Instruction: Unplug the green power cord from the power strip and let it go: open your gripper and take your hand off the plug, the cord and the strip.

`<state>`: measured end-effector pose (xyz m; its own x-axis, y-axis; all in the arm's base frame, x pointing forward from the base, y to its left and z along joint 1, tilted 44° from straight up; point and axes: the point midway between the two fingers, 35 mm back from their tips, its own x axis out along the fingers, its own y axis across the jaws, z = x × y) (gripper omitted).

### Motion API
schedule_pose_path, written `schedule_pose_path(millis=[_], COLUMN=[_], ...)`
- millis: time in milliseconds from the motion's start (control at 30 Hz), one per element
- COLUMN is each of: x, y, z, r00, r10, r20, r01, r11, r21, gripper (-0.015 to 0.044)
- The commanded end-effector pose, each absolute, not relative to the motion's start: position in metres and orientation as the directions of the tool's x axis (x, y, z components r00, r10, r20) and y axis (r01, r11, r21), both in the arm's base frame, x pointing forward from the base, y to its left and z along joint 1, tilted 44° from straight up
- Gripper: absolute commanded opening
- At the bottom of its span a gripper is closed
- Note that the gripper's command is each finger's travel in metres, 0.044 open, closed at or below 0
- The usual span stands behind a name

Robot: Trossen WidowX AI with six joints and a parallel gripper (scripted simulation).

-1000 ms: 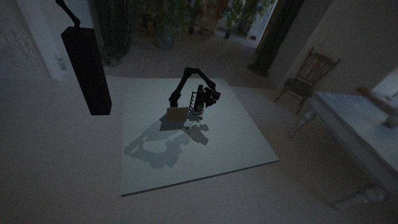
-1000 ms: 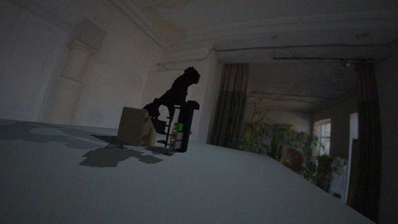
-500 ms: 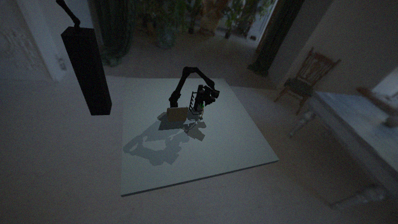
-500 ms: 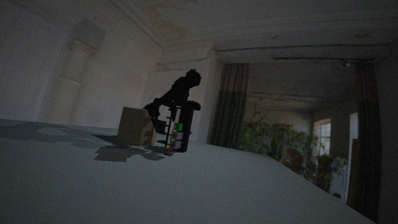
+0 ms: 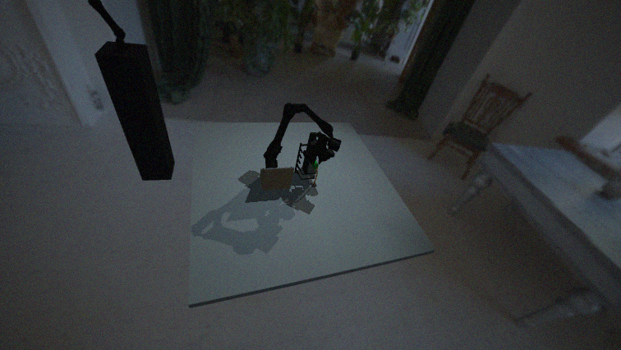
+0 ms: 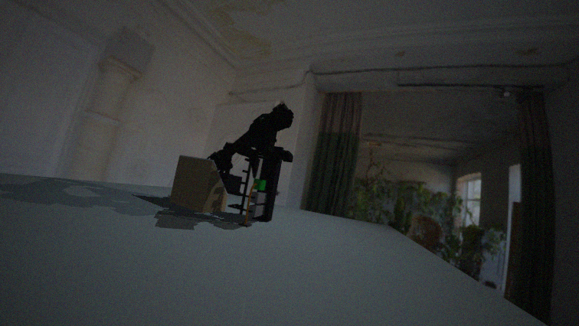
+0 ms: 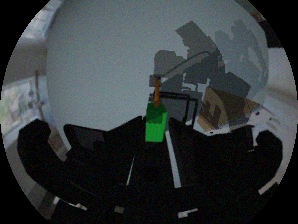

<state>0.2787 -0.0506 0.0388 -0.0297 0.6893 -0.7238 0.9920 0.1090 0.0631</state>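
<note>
From the top view, the arm arches over a brown box (image 5: pixel 276 177) and brings the gripper (image 5: pixel 316 161) down onto the upright power strip (image 5: pixel 310 158), which stands against a dark rack (image 5: pixel 300 158). A speck of green, the plug (image 5: pixel 315 165), shows just below the jaws. The approach from above seems chosen because the strip stands on end with its sockets facing sideways.

From the exterior view, the gripper (image 6: pixel 259 170) hangs just above the plug (image 6: pixel 260 184), which sits in the face of the power strip (image 6: pixel 270 190); the orange-looking cord (image 6: pixel 249 202) drops from it to the table (image 6: pixel 324 262). The plug looks seated, so unplugging is not yet done.

From the wrist view, the plug (image 7: pixel 156 127) lies straight ahead, centred between the two dark fingers, with the cord (image 7: pixel 156 91) running away beyond it. The jaws stand partly open, set a little wider than the plug and closed on nothing; that gap looks meant to slip around it before squeezing.
</note>
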Motion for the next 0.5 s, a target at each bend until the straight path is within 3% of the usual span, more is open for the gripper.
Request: schedule_pose_path(millis=[0, 267, 400, 467], x=[0.2782, 0.2779, 0.2783, 0.2783], y=[-0.0474, -0.0414, -0.0438, -0.0438], z=[0.0371, 0.0309, 0.0321, 0.0321], r00=[-0.029, -0.029, -0.029, -0.029], r10=[0.692, 0.692, 0.690, 0.690], r20=[-0.721, -0.721, -0.724, -0.724], r01=[0.992, 0.992, 0.992, 0.992], r11=[0.106, 0.106, 0.109, 0.109], r21=[0.061, 0.061, 0.063, 0.063], gripper=[0.0160, 0.0160, 0.0055, 0.0042])
